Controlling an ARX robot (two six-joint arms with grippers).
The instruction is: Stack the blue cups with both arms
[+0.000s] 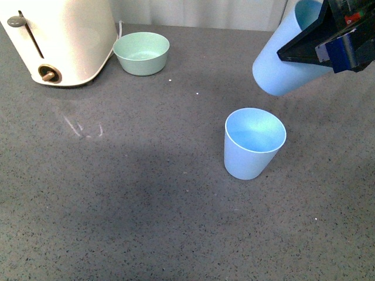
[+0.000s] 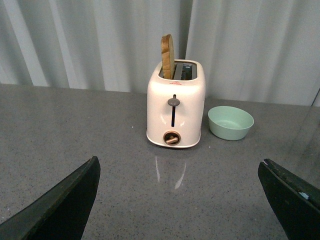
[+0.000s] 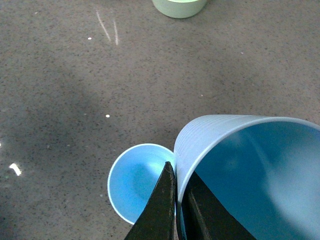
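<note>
Right tool (image 3: 177,175) clamped on rim wall of held cup (image 1: 280,67); cup tilted, in air toward far right edge of counter (image 1: 117,205). Standing cup (image 1: 254,143) upright, right of counter centre, below-left of held cup, apart. Left tool (image 2: 178,162) wide open, empty, facing toaster (image 2: 175,110).

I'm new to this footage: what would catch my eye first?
A tilted blue cup, pinched at its rim by the right pincer, hangs in the air at the upper right. Below it an upright blue cup stands on the grey table; a cream toaster sits far left.
</note>
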